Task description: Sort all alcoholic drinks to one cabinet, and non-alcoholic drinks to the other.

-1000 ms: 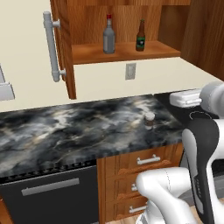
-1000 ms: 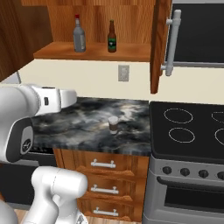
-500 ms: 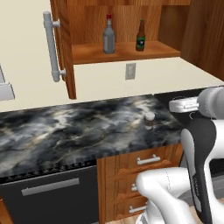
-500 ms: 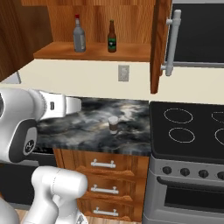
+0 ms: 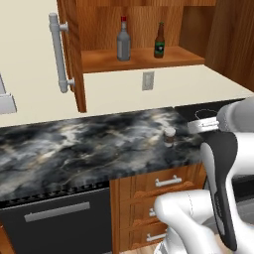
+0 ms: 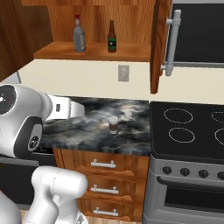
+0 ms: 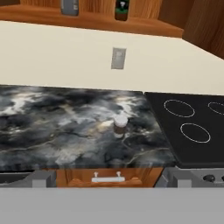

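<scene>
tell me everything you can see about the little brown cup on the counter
The cup is short and dark brown with a pale, rounded lid; its material is hard to judge. It stands upright and alone on the dark marbled countertop, near the front edge above the wooden drawers, a little left of the black stovetop. Nothing touches it but the counter. From the hand view it sits mid-frame, below the wall outlet.

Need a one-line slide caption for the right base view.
Two bottles on the open cabinet's shelf; lidded cup alone on the counter.
</scene>
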{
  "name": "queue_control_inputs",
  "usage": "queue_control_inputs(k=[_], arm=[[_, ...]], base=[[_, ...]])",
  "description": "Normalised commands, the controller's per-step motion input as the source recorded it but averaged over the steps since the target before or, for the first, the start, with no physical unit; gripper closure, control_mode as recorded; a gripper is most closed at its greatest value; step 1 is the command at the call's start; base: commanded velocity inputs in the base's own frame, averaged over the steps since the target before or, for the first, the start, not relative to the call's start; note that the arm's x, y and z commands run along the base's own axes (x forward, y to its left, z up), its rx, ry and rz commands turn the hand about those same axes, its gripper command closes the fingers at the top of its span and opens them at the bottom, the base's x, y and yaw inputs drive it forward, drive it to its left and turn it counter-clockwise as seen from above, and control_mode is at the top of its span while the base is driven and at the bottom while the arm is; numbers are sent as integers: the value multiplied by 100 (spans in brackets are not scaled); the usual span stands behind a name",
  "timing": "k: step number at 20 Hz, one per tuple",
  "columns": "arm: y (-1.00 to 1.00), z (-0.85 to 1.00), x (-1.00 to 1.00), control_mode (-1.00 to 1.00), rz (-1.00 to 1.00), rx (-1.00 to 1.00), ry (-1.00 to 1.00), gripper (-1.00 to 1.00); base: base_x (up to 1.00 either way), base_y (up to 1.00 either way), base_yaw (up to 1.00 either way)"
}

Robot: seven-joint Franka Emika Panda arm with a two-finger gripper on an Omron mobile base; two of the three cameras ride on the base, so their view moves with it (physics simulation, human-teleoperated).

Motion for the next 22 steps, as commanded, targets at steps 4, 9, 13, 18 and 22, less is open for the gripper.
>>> queue_control_inputs(k=[4, 9, 13, 18, 22], arm=[[0, -23, 18, -100, -1, 0, 15, -100], [-4, -23, 17, -100, -3, 0, 11, -100], [-9, -22, 22, -100, -2, 0, 14, -100], [-22, -19, 22, -100, -1, 0, 11, -100], [-20, -30, 27, -100, -1, 0, 5, -100]], base=[[0, 0, 0], [0, 0, 0], [0, 0, 0], [0, 0, 0], [0, 0, 0]])
